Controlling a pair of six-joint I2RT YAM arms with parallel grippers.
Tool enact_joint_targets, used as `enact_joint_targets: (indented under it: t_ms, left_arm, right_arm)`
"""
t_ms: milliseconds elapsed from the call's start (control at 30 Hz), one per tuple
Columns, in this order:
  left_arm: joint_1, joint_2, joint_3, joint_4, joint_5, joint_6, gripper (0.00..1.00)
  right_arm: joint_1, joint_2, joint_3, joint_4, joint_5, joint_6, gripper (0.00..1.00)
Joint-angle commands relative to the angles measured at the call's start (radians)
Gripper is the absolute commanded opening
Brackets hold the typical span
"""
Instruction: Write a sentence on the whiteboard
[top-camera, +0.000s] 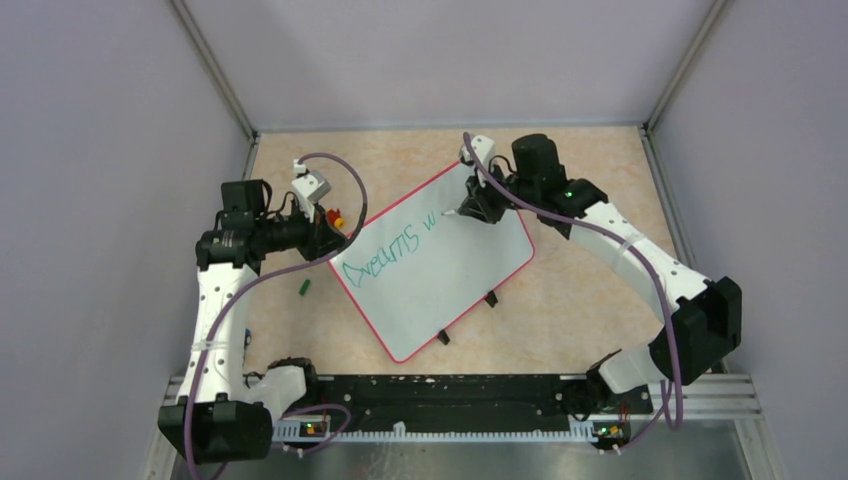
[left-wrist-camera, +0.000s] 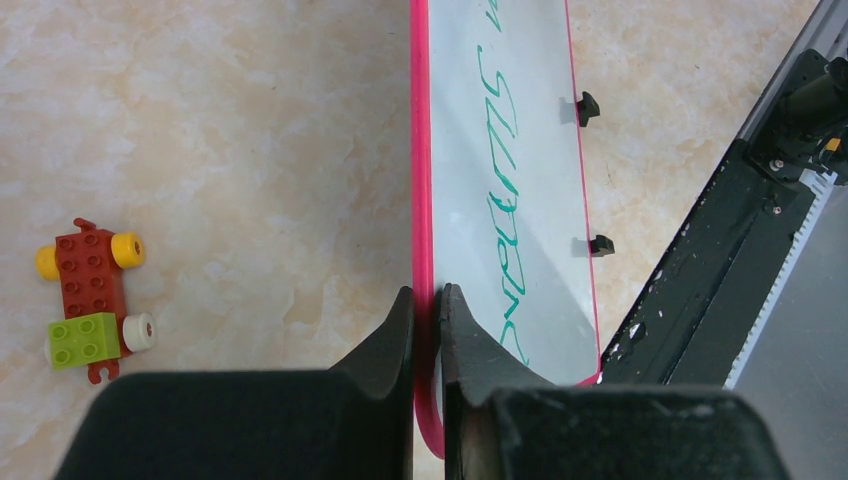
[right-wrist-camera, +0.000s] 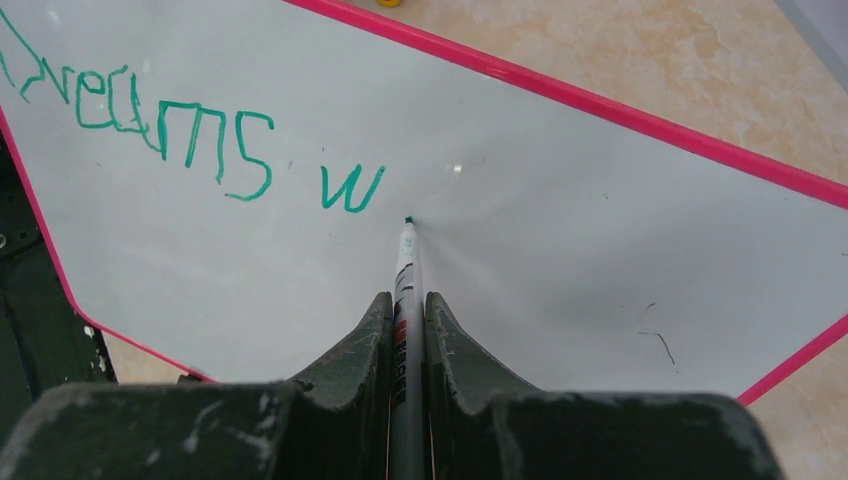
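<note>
Both bent: left end effector (left-wrist-camera: 427, 292) pinches whiteboard (left-wrist-camera: 422, 150); right end effector (right-wrist-camera: 407, 298), marker (right-wrist-camera: 406, 250).

Resting askew at the middle of the beige table (top-camera: 590, 290): the whiteboard (top-camera: 450, 270); lying toward the left edge, toy brick car (left-wrist-camera: 92, 275) and small green piece (top-camera: 304, 287).

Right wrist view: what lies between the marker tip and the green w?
Nothing but a short bare stretch of whiteboard. In the right wrist view the marker, clamped in the right gripper, has its tip just past the w.
</note>
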Motion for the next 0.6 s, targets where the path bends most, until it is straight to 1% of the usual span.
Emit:
enact_joint_targets:
  t_ms: [0,333,567]
  left_arm:
    - [-0.017,-0.001,-0.019,0.009,0.004,0.023,0.00]
    - [-0.018,0.000,-0.018,0.008,-0.001,0.024,0.00]
    - [-0.017,0.000,-0.018,0.008,0.000,0.025,0.00]
  right_arm:
    - [0.001,0.014,0.059,0.056,-0.015,0.001,0.00]
    - [0.036,0.031,0.074,0.054,-0.009,-0.004,0.00]
    - [0.046,0.013,0.033,0.047,-0.007,-0.013,0.00]
